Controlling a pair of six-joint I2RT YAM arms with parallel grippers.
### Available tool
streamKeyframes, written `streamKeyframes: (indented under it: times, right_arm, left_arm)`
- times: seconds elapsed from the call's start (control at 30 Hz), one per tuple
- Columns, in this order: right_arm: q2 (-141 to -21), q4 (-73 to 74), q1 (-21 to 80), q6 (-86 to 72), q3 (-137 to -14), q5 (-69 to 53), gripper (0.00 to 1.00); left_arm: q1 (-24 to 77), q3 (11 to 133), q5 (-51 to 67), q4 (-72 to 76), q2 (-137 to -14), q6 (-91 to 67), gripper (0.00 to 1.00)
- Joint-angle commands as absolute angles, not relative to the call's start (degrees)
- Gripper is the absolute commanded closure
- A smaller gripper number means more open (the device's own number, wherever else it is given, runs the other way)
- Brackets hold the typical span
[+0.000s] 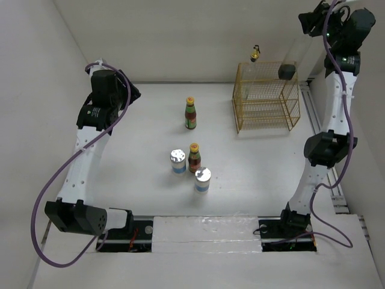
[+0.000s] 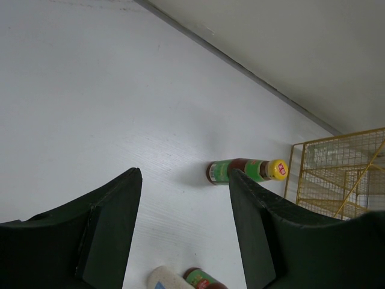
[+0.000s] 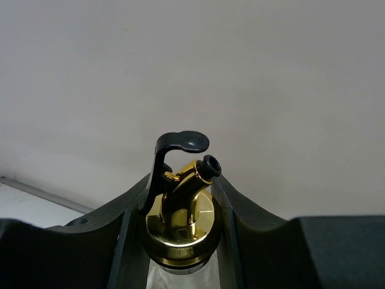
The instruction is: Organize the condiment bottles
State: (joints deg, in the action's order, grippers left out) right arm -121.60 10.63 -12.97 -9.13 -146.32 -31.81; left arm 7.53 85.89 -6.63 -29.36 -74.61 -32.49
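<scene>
– Right wrist, what is it showing?
– I'm seeing my right gripper [image 3: 180,194] pinching the gold pourer top of a tall clear glass bottle [image 3: 179,232], jaws pressing snug on it.
– And the left?
– My left gripper [image 2: 183,180] is hanging partly open, gripping nothing. A red-brown sauce bottle [image 1: 190,114] is standing left of the yellow wire rack [image 1: 266,96]; two white silver-lidded jars [image 1: 178,161] are sitting left of it too.

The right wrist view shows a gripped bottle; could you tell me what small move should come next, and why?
Probably lower the glass bottle toward the yellow wire rack. The right gripper is shut on its gold top, apparently above the rack, where another gold-topped bottle stands.
</scene>
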Motion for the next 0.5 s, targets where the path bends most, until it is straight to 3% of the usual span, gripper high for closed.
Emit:
streamKeyframes:
  times: [0.0, 0.47]
  right_arm:
    - [-122.16, -1.57, -12.04, -10.99, -149.68, -29.97, 1.00]
    - [-126.74, -12.48, -11.43, -12.83, -150.64, -26.98, 1.00]
  left_arm:
    - [7.73, 86.22, -6.33, -27.69, -74.36, -32.87, 0.45]
    - [7.73, 85.69, -7.38, -28.21, -74.36, -32.87, 0.45]
